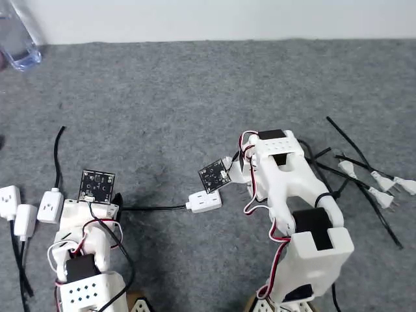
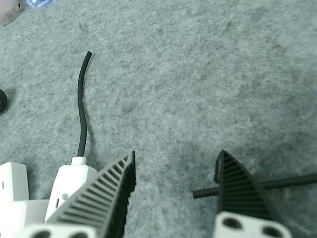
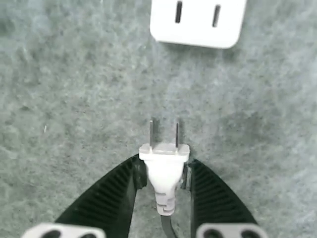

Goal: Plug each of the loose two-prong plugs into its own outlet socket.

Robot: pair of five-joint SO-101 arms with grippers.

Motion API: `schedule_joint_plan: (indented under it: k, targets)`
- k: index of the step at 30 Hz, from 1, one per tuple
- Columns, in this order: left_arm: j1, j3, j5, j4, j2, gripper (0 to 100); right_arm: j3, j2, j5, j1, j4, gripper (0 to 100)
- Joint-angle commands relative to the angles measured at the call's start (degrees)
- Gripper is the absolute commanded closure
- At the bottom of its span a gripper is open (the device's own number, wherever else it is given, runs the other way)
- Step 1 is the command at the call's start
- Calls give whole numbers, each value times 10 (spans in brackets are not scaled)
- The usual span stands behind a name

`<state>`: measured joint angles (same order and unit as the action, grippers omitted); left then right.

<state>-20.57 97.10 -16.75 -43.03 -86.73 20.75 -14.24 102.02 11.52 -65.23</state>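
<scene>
**Plug pinched, prongs facing a socket**

The right gripper (image 3: 164,168) pinches a white two-prong plug (image 3: 163,151) by its body. The prongs point at the outlet socket (image 3: 197,22) just ahead without touching it; in the high view that socket lies at lower centre. The left gripper (image 2: 177,156), at the lower left of the high view, is spread wide over the grey carpet (image 2: 198,74), with a black cable (image 2: 287,181) by one finger. The spare sockets (image 1: 26,208) lie beside it at the left edge. The loose plugs (image 1: 383,185) lie at the right edge.

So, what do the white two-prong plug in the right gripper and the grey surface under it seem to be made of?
The white two-prong plug: smooth matte moulded plastic, it seems; its two thin grey prongs look metallic. The grey surface: probably felt or short carpet, by its fuzzy, mottled fibres.
</scene>
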Motion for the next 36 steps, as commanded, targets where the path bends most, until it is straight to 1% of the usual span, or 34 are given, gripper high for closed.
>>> schedule_joint_plan:
  k: [1,5,15,21,32,34,36]
  targets:
    - [-4,-3,-4,-1,-7,754,3,22,6,12,-18,879]
    - [-4,-3,-4,-1,-7,754,15,47,9,12,-17,785]
    - [-4,-3,-4,-1,-7,753,32,59,7,29,-17,787]
    - [-4,-3,-4,-1,-7,753,32,58,11,17,-17,856]
    - [-4,-3,-4,-1,-7,753,31,60,9,7,-16,853]
    - [-4,-3,-4,-1,-7,753,31,63,7,7,-16,827]
    - [-4,-3,-4,-1,-7,753,31,63,9,3,-16,767]
